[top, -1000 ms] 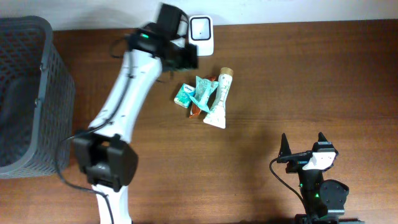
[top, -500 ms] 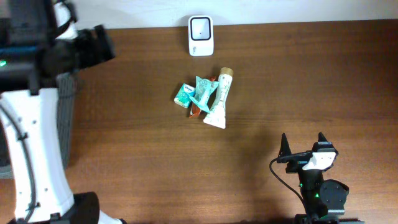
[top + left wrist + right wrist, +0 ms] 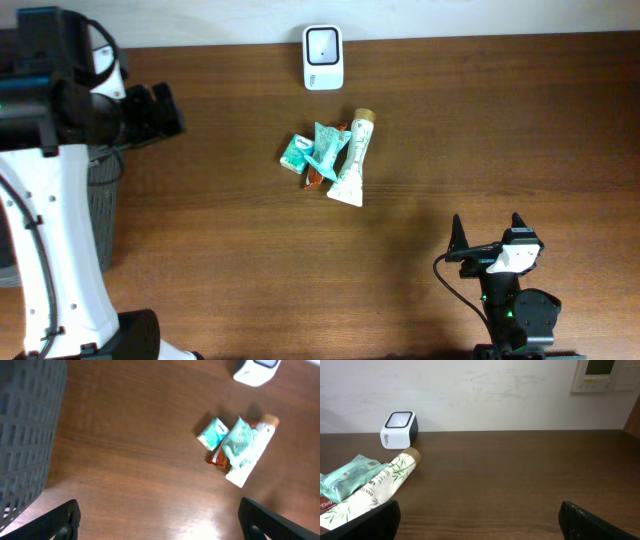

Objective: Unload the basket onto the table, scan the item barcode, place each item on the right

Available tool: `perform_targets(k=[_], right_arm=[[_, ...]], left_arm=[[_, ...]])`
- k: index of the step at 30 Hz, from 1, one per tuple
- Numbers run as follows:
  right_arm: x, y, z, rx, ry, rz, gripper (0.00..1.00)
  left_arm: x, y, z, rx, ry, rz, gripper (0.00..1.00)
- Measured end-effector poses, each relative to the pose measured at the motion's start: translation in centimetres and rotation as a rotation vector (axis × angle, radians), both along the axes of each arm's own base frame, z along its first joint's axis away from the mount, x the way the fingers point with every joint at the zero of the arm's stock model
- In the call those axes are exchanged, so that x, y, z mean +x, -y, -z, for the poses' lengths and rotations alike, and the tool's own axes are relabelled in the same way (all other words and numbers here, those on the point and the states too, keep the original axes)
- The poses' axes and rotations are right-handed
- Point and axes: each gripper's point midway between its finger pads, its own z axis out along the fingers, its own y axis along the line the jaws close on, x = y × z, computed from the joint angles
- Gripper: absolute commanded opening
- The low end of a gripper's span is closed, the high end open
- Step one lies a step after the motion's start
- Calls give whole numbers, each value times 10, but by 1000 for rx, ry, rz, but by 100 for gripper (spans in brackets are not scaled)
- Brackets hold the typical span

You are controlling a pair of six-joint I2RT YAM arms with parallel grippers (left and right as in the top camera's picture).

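Observation:
The white barcode scanner (image 3: 322,55) stands at the table's far edge. Just in front of it is a pile of items: a small teal packet (image 3: 296,152), a teal pouch (image 3: 328,146), a white tube (image 3: 353,162) and a red-brown bar (image 3: 314,181). My left gripper (image 3: 172,112) hangs open and empty at the far left beside the basket, well away from the pile. In the left wrist view its fingers (image 3: 64,520) frame bare wood, with the pouch (image 3: 239,440) and tube (image 3: 250,462) ahead. Near the front right, my right gripper (image 3: 487,238) rests open and empty.
A grey mesh basket (image 3: 104,210) stands at the table's left edge, partly hidden under my left arm; it fills the left side of the left wrist view (image 3: 25,425). A white wall rises behind the scanner (image 3: 399,429).
My left arm has swung from beside the scanner to the far left by the basket. The pile of items and my right arm have not moved.

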Motion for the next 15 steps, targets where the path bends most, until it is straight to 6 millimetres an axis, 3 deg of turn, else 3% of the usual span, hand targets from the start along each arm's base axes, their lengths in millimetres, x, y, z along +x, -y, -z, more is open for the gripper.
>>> perform_targets(k=[10,15], right_arm=[[0,0,0,0,0,0,99],[0,0,0,0,0,0,99]], left_arm=[[-10,73,17,30,-52,250,100],[-18,72,3,54,0,254,100]])
